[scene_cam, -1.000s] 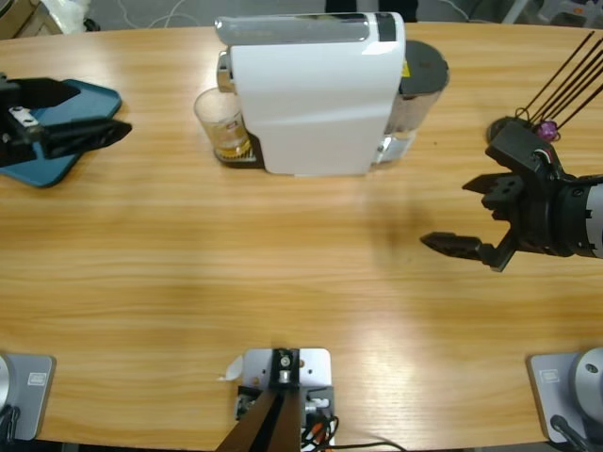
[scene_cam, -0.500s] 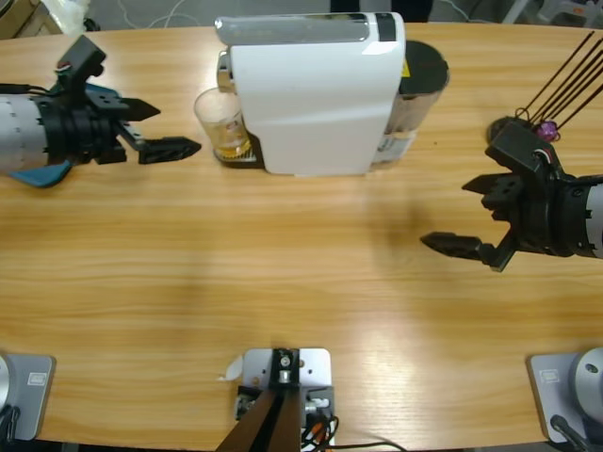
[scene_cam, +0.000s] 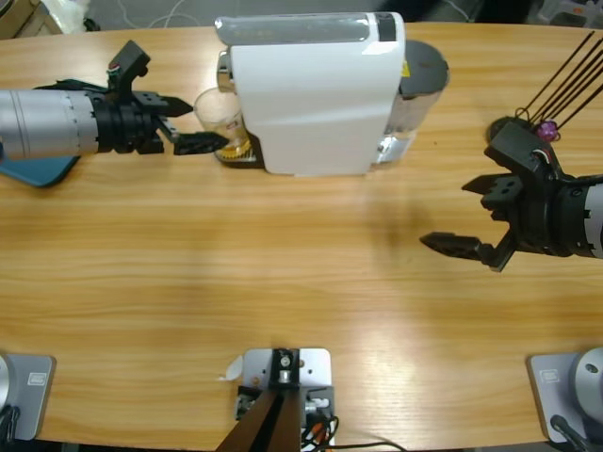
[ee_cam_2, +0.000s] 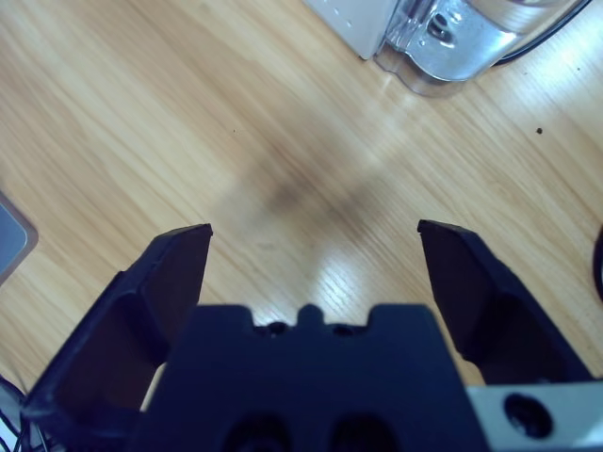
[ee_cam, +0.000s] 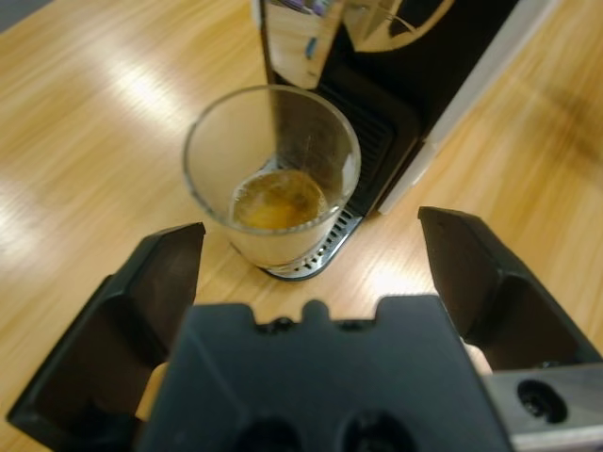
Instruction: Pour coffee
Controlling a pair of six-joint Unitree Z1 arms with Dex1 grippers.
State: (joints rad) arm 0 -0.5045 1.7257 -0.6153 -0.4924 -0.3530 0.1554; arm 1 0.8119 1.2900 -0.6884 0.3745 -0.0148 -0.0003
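**High view: left arm has closed the distance to the glass**

High view shows me what has changed in the last second: my left gripper (scene_cam: pixel 193 127) started out parked over the blue tray (scene_cam: pixel 33 174) at the table's left end, was halfway across half a second ago, and now has its jaw tips up against the glass tumbler (scene_cam: pixel 219 118) on the drip grille of the white coffee machine (scene_cam: pixel 316 89). The right gripper (scene_cam: pixel 476 221) has not moved in that time; it hangs over bare wood at the right side, well apart from the machine.

I read this as the approach being nearly finished and the grasp not yet made.

In the left wrist view the left gripper's jaws are spread wide, one on each side of the tumbler (ee_cam: pixel 271 174) and both clear of it, with the glass just ahead of the tips, not yet between them. It holds nothing. The coffee (ee_cam: pixel 278 201) sits as a shallow amber pool in the bottom of the tumbler, under the spout.

The right gripper (ee_cam_2: pixel 316 250) is likewise wide open and empty, with only tabletop between its jaws.

My judgement: a little more forward travel, then close gently.
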